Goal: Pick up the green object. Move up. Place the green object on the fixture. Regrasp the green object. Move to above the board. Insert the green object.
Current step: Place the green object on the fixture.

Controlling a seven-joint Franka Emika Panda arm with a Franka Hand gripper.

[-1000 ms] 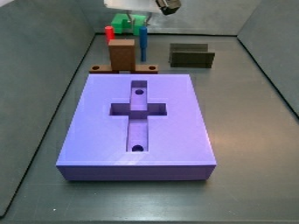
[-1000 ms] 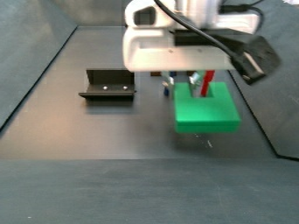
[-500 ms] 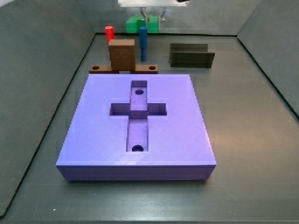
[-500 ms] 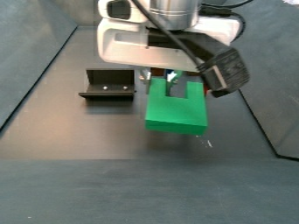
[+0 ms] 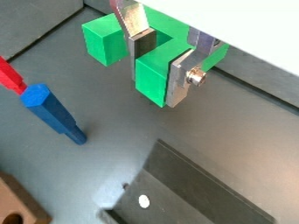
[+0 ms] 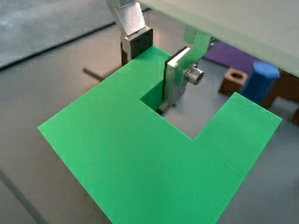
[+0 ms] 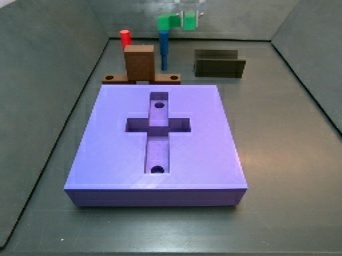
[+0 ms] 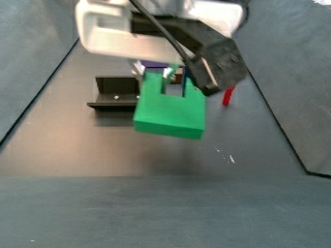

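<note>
We see the gripper (image 6: pixel 162 72) pinching the green object (image 6: pixel 140 144) by one prong, up off floor, near the fixture (image 8: pixel 116 94).

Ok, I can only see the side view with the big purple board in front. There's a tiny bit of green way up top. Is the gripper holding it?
Observer: Yes. In both wrist views the gripper has its fingers shut on part of the green object.
Operator: Is it sitting on the little dark box yet?
Observer: No. In a side view the green object hangs off the floor, and the fixture next to it has nothing on it.
</note>
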